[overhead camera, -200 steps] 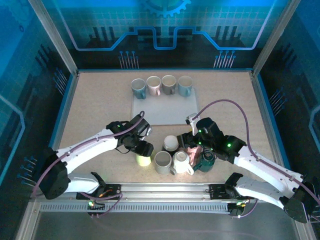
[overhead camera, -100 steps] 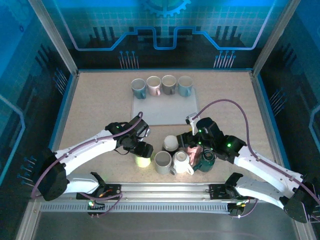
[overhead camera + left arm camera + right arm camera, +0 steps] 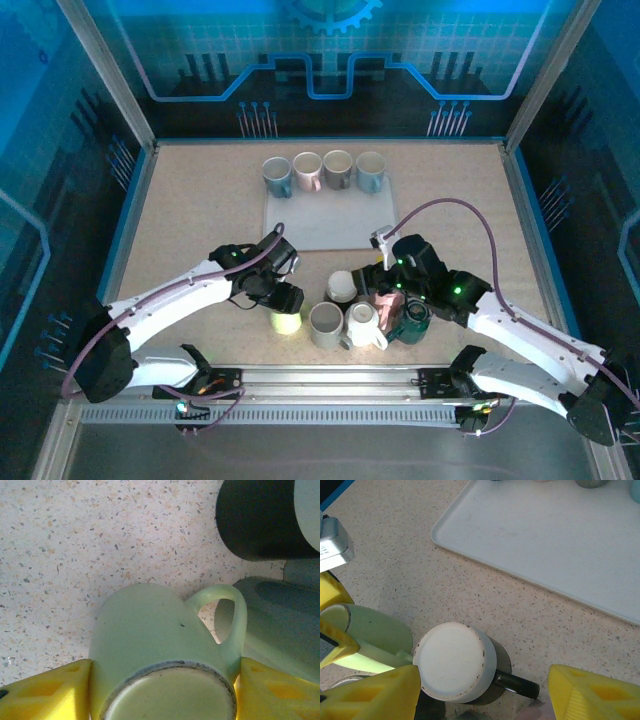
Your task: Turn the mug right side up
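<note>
Two risks show from above: my left gripper (image 3: 287,303) is clamped on the pale green mug (image 3: 287,322), just beside a grey mug (image 3: 325,324) that a wide swing could clip. At the left wrist, its handle crowds one finger (image 3: 272,692) and may slip as I rotate. At the right wrist, my right gripper (image 3: 484,675) hangs open over an upturned dark mug (image 3: 455,662).

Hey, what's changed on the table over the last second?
Barely anything. The left gripper has just closed on the pale green ceramic mug. The right gripper stays open over the upside-down dark mug with a white base. The pale grey flat tray is unmoved.
</note>
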Tool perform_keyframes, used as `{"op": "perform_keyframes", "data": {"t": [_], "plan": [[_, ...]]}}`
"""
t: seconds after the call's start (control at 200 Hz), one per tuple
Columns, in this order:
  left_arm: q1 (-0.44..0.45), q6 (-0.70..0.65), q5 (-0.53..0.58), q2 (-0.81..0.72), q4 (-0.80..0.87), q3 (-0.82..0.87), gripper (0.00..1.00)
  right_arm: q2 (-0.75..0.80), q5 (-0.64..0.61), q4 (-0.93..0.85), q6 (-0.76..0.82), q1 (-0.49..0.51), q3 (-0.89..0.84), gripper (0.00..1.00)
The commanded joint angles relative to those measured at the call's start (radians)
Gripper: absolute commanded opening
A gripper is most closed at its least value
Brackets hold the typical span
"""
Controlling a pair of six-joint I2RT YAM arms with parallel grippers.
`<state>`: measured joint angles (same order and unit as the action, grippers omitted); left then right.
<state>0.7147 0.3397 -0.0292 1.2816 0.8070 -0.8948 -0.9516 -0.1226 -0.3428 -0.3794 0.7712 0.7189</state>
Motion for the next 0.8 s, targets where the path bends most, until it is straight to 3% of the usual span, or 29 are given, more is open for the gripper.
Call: {"op": "perform_keyframes", "data": {"t": [0.0,0.2,0.35,0.535,0.675,0.795], "plan": [[-0.013,0.066,0.005,-0.022,0.026,0.011,0.69,-0.006,0.015,0.012,-0.015,-0.007,0.008,0.69],[-0.019,0.118,-0.031,-0.030,0.025,0.018,0.85,-0.005,0.013,0.003,-0.010,-0.007,0.019,0.69],[-0.019,0.202,0.045,-0.057,0.111,-0.035,0.99,-0.006,0.014,0.001,-0.008,-0.007,0.023,0.69],[-0.019,0.532,0.063,-0.136,0.157,-0.076,0.99,-0.019,0.029,0.014,-0.026,-0.008,0.025,0.69],[-0.018,0.835,-0.001,-0.113,0.212,-0.077,0.99,-0.036,0.041,0.032,-0.047,-0.007,0.018,0.69],[-0.007,1.005,-0.033,-0.129,0.205,-0.053,0.99,-0.039,0.046,0.038,-0.057,-0.006,0.010,0.69]]}}
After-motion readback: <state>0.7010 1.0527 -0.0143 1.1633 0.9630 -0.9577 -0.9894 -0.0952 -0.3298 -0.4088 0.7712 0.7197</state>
